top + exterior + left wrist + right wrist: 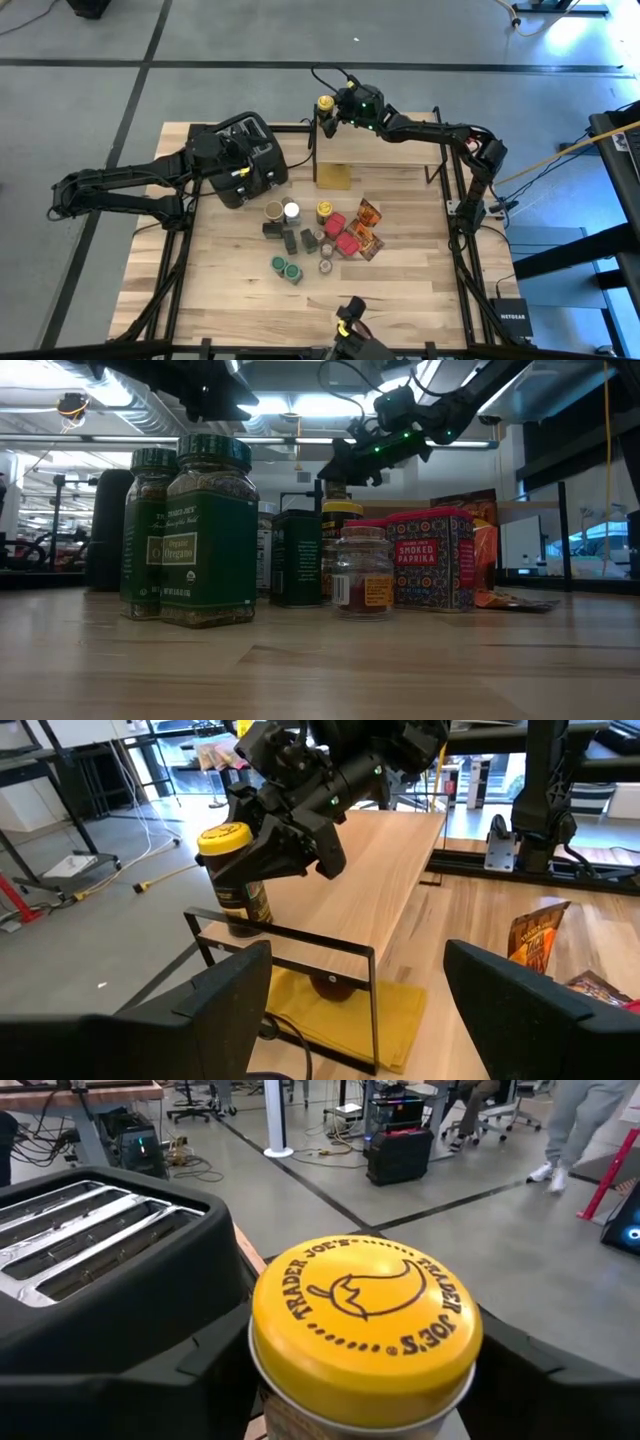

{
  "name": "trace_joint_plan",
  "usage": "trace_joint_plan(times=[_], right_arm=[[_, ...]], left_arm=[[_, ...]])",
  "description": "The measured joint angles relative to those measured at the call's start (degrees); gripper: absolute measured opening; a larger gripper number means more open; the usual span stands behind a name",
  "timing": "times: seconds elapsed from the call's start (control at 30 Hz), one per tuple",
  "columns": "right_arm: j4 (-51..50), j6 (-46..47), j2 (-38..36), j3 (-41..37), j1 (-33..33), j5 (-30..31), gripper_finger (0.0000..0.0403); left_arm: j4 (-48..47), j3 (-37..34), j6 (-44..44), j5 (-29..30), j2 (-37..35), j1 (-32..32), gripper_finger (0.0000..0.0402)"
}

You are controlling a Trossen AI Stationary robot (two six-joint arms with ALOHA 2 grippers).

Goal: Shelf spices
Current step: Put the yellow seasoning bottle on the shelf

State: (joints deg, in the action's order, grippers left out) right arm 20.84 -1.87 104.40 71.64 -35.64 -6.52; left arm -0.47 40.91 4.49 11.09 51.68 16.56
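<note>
A yellow-lidded spice jar (232,880) stands upright on the far left corner of the shelf (390,150), a pale plank on black legs. My right gripper (330,108) reaches along the shelf from the right and is part open around this jar (365,1320). My left gripper (350,1020) hovers open by the black toaster (250,140), facing the shelf with nothing between its fingers. The other spices (310,235) stand in a cluster on the tabletop: green-lidded jars (205,530), red paprika tins (430,560) and foil packets (368,215). My right gripper has the jar between its two fingers, at the upper sides just under the yellow lid (250,870). The fingers come nearly level from the table's right side. The jar stays upright with its base (245,925) on the shelf plank.
A yellow cloth (333,177) lies under the shelf's left end. The toaster stands just left of the shelf. Free tabletop lies near the front edge (420,290). A person walks in the room beyond the table (580,1130).
</note>
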Motion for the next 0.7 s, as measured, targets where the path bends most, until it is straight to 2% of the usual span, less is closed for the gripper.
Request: trace_joint_plan(times=[0.33, 0.7], right_arm=[[-1.27, -2.34, -1.15, 0.00, 0.00, -0.52, 0.0322], [-11.99, -7.67, -13.13, 0.00, 0.03, 1.43, 0.0328]], left_arm=[[-0.18, 0.00, 0.00, 0.00, 0.00, 0.00, 0.0290], [-0.29, 0.00, -0.02, 0.00, 0.00, 0.00, 0.0290]])
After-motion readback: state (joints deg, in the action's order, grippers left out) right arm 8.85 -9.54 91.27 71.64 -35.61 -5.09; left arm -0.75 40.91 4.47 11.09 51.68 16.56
